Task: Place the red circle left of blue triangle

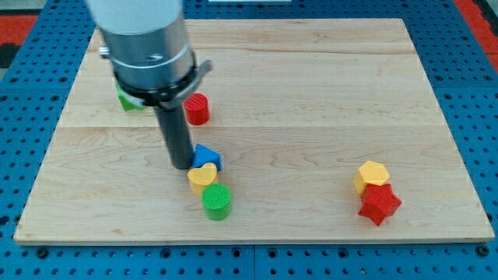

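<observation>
The red circle is a short red cylinder standing left of the board's middle, just right of the arm's grey body. The blue triangle lies below it, partly hidden by the rod. My tip rests on the board right against the blue triangle's left side, below and slightly left of the red circle.
A yellow heart touches the blue triangle from below, and a green circle sits under that. A green block peeks out behind the arm at the left. A yellow hexagon and a red star sit at the lower right.
</observation>
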